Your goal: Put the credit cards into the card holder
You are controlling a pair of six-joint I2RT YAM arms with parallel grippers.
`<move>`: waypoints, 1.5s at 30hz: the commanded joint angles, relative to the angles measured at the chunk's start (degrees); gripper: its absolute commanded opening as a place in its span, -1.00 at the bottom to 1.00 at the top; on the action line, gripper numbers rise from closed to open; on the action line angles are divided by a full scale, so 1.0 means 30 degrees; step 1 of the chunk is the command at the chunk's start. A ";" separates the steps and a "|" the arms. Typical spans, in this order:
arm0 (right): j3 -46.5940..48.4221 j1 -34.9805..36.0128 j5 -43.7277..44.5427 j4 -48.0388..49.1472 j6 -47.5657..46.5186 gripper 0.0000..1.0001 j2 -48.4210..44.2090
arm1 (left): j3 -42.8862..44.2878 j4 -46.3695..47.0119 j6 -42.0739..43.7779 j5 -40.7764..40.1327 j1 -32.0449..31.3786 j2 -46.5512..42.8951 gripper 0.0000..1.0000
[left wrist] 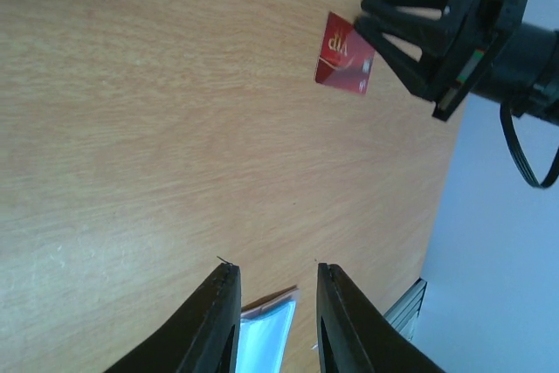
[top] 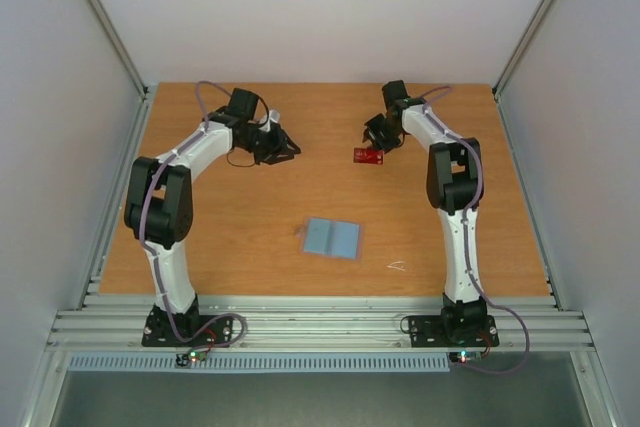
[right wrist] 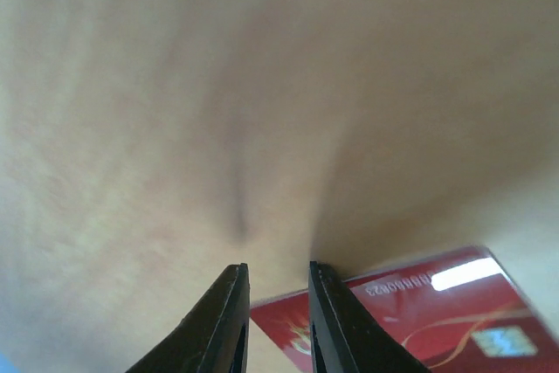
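Observation:
A red credit card (top: 368, 155) lies flat on the wooden table at the back right, also visible as the card (left wrist: 344, 65) and the card (right wrist: 419, 312). My right gripper (top: 375, 139) is low over its left end. In the right wrist view the gripper (right wrist: 278, 266) is open a narrow gap, and the card's corner reaches into that gap under the right finger. The card holder (top: 331, 238) lies with its light blue face up mid-table. My left gripper (top: 290, 151) hovers at the back left. It (left wrist: 272, 266) is open and holds nothing, with the holder (left wrist: 269, 329) showing behind its fingers.
A tiny white scrap (top: 397, 266) lies front right of the holder. An aluminium rail (top: 320, 322) runs along the near edge, and pale walls close in the table's left, right and back sides.

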 commanded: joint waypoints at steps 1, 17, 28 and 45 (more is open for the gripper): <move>-0.4274 -0.0094 0.0163 0.0458 -0.1080 -0.56 -0.2375 | -0.1222 0.1055 0.0136 -0.0385 -0.0322 -0.1254 -0.48; -1.0381 0.0345 -0.2404 0.1801 -0.5863 -0.53 -0.5448 | 0.1034 -0.0718 0.1716 -0.4396 -0.2911 0.0364 -0.41; -0.7267 0.1048 -0.1204 -0.1330 -0.9504 -0.54 -0.3089 | 0.5687 -0.0754 0.1135 -0.4364 -0.3480 0.5801 -0.38; -0.1509 0.2738 -0.2435 -0.5314 -1.3267 -0.53 0.0511 | 0.6493 0.0074 0.1115 -0.3229 -0.3669 0.8414 -0.37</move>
